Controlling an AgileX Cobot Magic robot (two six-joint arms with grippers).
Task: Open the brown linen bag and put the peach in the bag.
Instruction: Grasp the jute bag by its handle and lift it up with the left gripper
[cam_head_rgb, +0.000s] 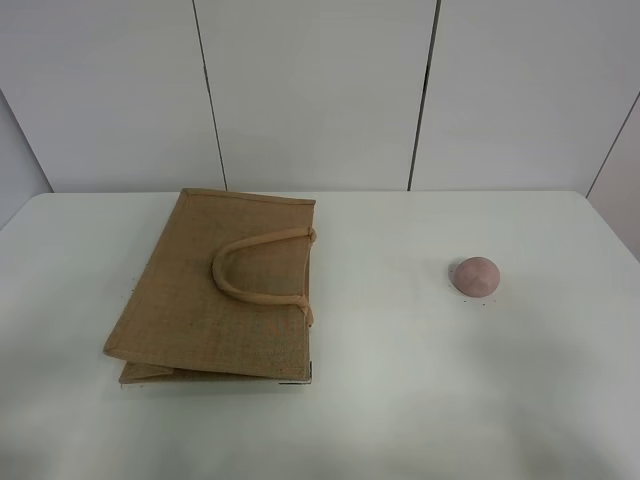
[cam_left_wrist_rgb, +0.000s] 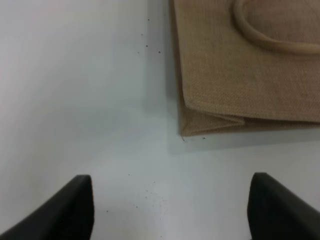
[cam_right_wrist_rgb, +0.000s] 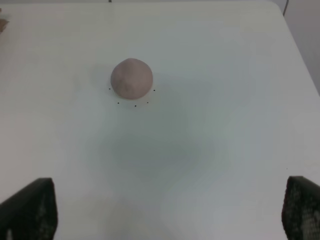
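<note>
1 brown linen bag (cam_head_rgb: 215, 290), flat and folded, left of centre on the white table (cam_head_rgb: 400, 420), handle on top. 1 peach (cam_head_rgb: 475, 276), right of centre, well apart from it. Both the left gripper (cam_left_wrist_rgb: 171, 202) and right gripper (cam_right_wrist_rgb: 170, 207): jaws spread wide, holding nothing.

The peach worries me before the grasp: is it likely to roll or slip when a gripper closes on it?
The peach looks round and sits free on the smooth white table, so a sideways nudge would probably roll it. Its matte skin may give fair grip. Being small, it is likely light.
</note>
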